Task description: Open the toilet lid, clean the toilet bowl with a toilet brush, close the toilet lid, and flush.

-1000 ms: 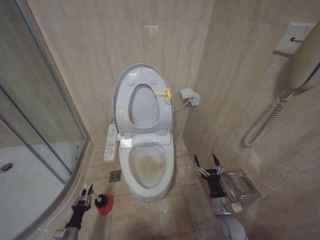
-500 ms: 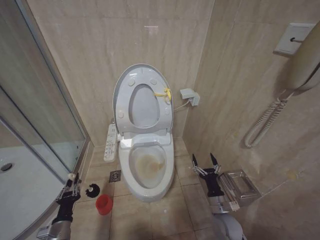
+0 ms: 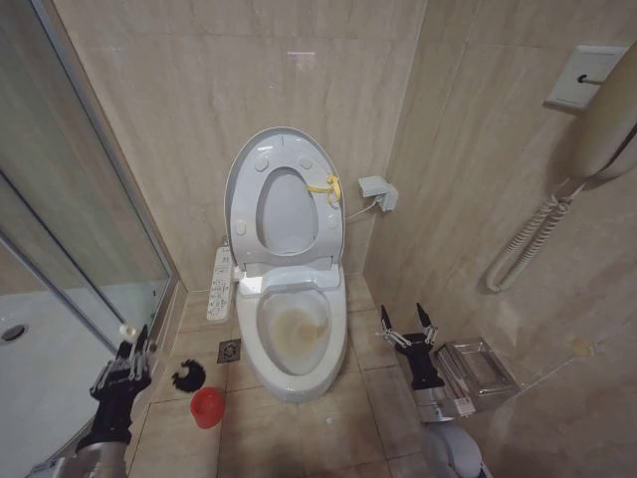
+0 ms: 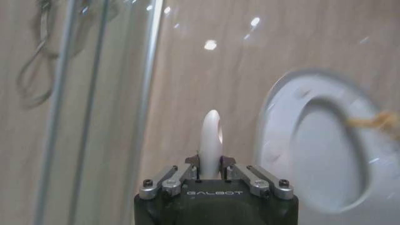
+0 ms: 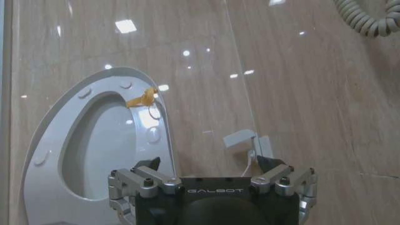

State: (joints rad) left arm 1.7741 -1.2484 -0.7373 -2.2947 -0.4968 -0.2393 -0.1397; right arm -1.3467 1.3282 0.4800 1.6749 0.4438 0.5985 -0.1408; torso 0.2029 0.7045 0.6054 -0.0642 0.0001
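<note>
**Two grippers low beside the open toilet; left one holds the brush**

Left gripper (image 3: 127, 360): low on the robot's left, next to the curved glass shower screen (image 3: 90, 229). Fingers pinched on the thin white stick handle of the toilet brush (image 3: 186, 375); in the left wrist view the handle's rounded tip (image 4: 211, 140) sticks up between the closed fingers. Dark round bristle head hangs just to the gripper's right, clear of the small red cup holder (image 3: 207, 406), which stands on the beige floor tile a little nearer the robot than the head.

White ceramic toilet bowl (image 3: 296, 334): further right of the left gripper, yellowish-brown tint inside. Glossy white oval toilet lid (image 3: 284, 194) is upright against the wall with the seat ring raised in front of it, yellow tag at its right edge.

Right gripper (image 3: 406, 325): right of the bowl, apart from it, fingers spread wide, holding nothing. Metal box (image 3: 476, 370) just to its right.
</note>
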